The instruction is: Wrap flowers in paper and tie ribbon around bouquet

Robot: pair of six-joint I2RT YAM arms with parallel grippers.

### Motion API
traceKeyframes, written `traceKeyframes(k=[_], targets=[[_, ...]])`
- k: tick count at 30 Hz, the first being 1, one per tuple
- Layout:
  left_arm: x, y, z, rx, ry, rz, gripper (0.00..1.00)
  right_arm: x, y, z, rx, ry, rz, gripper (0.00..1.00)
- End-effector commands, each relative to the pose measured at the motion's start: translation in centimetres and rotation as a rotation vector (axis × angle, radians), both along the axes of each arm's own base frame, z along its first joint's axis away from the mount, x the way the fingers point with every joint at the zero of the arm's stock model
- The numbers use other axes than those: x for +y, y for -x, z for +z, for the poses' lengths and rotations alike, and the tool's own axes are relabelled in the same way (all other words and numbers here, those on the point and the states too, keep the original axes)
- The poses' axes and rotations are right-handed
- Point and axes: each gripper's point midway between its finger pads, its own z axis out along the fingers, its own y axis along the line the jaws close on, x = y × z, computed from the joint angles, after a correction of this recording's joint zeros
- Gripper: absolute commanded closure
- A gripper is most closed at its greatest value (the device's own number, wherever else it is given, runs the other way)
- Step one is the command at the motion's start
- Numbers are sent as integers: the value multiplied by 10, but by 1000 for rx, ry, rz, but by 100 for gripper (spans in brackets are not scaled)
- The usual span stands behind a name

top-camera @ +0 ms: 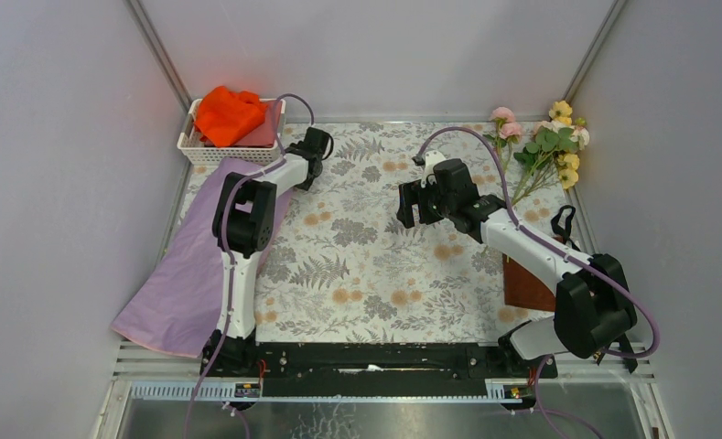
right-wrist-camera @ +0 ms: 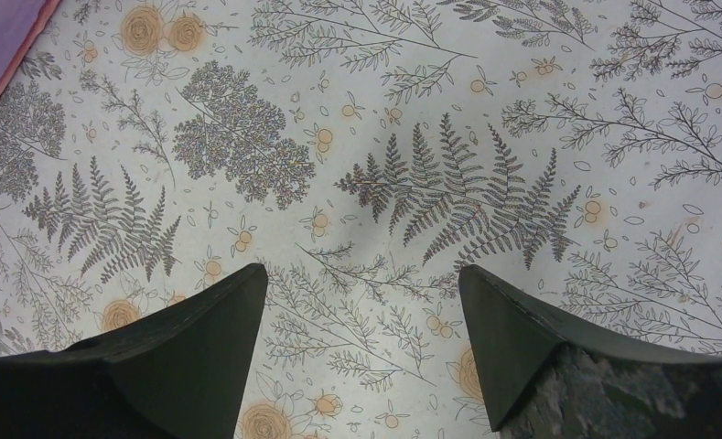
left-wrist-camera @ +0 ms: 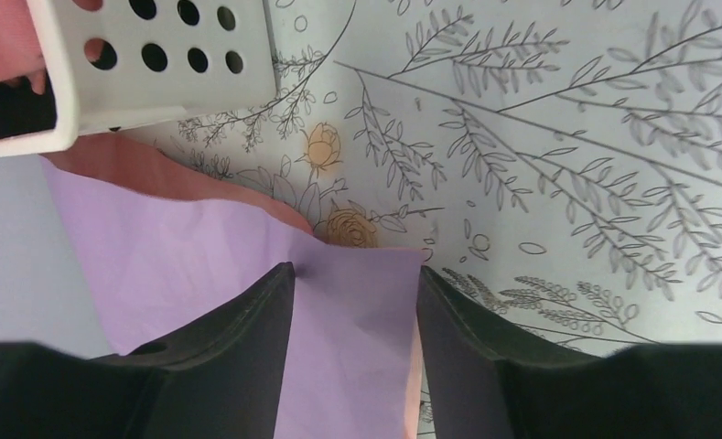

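The lavender paper point(top-camera: 183, 265) lies along the table's left side, its near end hanging over the edge. My left gripper point(top-camera: 316, 146) is low at the paper's far corner, next to the basket. In the left wrist view that corner of the paper point(left-wrist-camera: 352, 320), with a pink layer under it, sits between the fingers of the left gripper point(left-wrist-camera: 355, 274), whose jaws stand apart. The flowers point(top-camera: 544, 146) lie at the far right. A black ribbon point(top-camera: 563, 222) lies just near of them. My right gripper point(top-camera: 410, 203) point(right-wrist-camera: 363, 279) hovers open over the floral tablecloth, with nothing in it.
A white perforated basket point(top-camera: 233, 148) point(left-wrist-camera: 156, 64) holding an orange cloth point(top-camera: 229, 112) stands at the far left. A brown square pad point(top-camera: 526, 283) lies under the right arm. Grey walls close in both sides.
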Motion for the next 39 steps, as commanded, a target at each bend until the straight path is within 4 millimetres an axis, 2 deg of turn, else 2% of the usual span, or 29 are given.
traceKeyframes(k=[1, 8, 11, 13, 16, 19, 21, 23, 29, 32, 34, 37, 39], targets=[[19, -2, 7, -40, -44, 33, 45, 2, -1, 14, -48, -9, 12, 15], [29, 1, 13, -46, -43, 47, 53, 1, 1, 16, -58, -11, 19, 14], [32, 2, 18, -56, -36, 53, 61, 1, 1, 15, -60, -8, 21, 14], [38, 2, 22, -63, -24, 64, 72, 1, 1, 15, -59, -7, 22, 14], [44, 5, 27, -62, 8, 80, 100, 1, 2, 15, -60, -6, 23, 14], [34, 15, 40, -58, 90, 60, 100, 0, 1, 15, -59, -1, 20, 14], [18, 23, 56, -67, 187, 27, 100, 0, 2, 16, -56, -4, 22, 14], [-7, 35, 78, -68, 312, -38, 100, 5, 4, 20, -53, -30, 35, 14], [-98, 84, 156, -54, 588, -295, 100, 38, 19, 55, -66, -246, 149, 15], [-139, 105, 195, -39, 717, -389, 100, 66, 29, 88, -107, -443, 253, 18], [-163, 111, 222, -62, 766, -448, 100, 82, 31, 112, -122, -589, 289, 20], [-193, 118, 247, -84, 848, -474, 100, 111, 32, 149, -152, -759, 335, 22], [-208, 118, 254, -91, 864, -482, 100, 128, 30, 161, -164, -792, 326, 22]])
